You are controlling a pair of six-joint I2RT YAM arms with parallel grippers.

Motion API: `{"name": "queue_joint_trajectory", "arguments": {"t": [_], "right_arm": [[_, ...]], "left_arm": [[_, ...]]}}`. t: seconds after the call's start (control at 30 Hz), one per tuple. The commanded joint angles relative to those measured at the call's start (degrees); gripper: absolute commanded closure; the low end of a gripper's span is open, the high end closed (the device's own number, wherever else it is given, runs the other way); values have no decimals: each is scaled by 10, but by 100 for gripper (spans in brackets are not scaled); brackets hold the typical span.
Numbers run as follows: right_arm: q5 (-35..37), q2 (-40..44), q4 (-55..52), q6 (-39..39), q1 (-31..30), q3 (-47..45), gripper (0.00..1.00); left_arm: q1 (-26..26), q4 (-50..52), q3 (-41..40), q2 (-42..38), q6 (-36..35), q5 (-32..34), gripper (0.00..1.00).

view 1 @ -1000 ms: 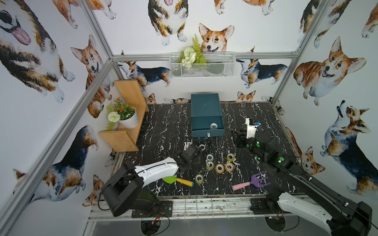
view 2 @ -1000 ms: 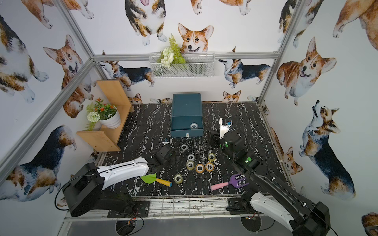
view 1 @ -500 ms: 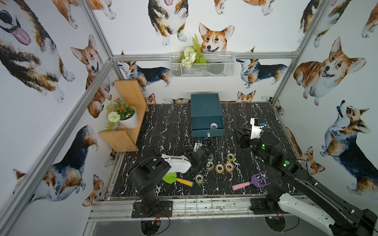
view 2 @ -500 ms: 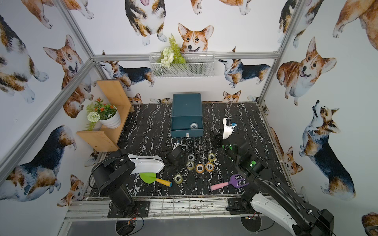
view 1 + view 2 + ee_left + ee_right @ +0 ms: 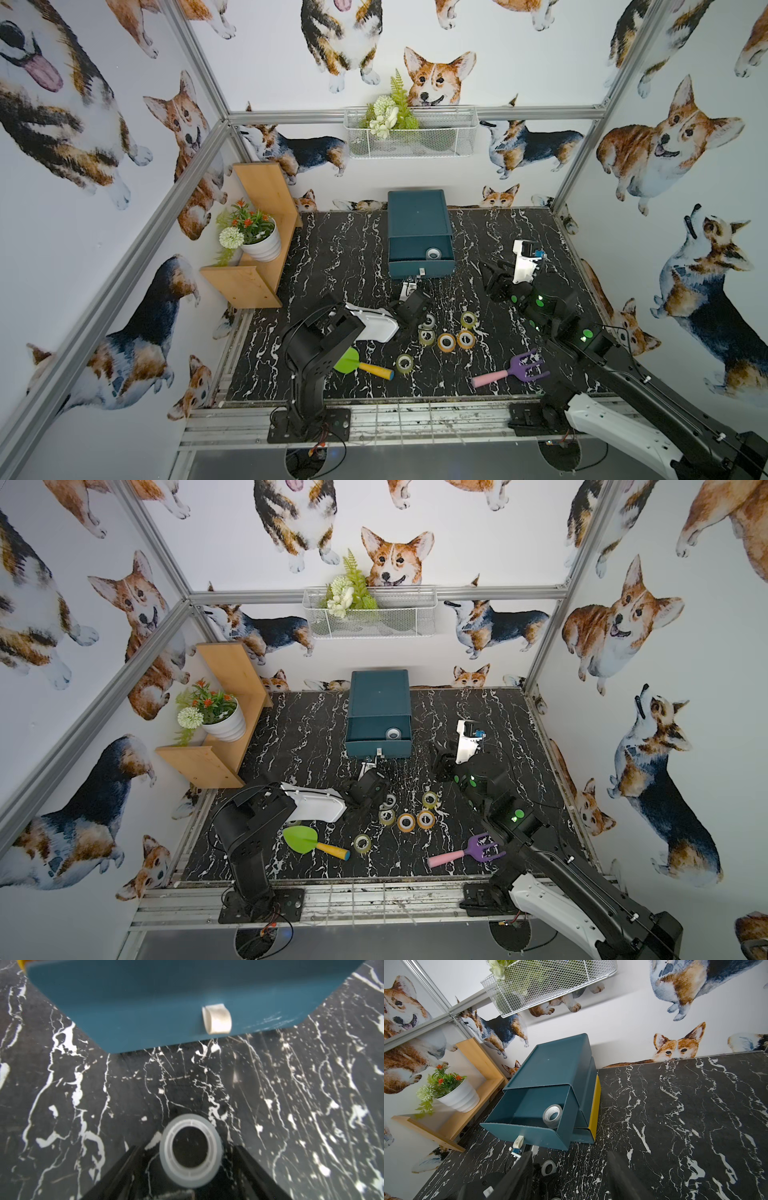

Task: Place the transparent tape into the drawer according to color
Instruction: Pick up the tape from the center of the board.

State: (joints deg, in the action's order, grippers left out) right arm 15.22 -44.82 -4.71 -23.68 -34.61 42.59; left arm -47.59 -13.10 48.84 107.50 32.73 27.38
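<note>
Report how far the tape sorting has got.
Done: one clear roll lies in the open drawer. In hand: the left claw straddles a second clear roll on the table, not yet gripped. Left: a third clear roll, several yellow-green rolls and two orange rolls loose on the table.

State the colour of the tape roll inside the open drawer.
The small see-through tape roll is whitish-grey with a white core, best seen in the right wrist view.
</note>
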Motion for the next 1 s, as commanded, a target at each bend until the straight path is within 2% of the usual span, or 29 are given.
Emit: {"name": "queue_joint_trajectory", "arguments": {"t": [0.0,0.13,0.47,0.97], "right_arm": [[10,0,4,0,-1,7,38],[11,0,2,-1,-1,7,38],[17,-2,-4,0,0,19,38],[-23,-29,-10,-21,-1,27,38]], "left_arm": [[3,46,2,12,-7,-33,32],[4,45,11,20,-14,-46,34],[4,110,9,-29,-17,-94,56],[-3,217,5,-184,-22,-113,60]]}}
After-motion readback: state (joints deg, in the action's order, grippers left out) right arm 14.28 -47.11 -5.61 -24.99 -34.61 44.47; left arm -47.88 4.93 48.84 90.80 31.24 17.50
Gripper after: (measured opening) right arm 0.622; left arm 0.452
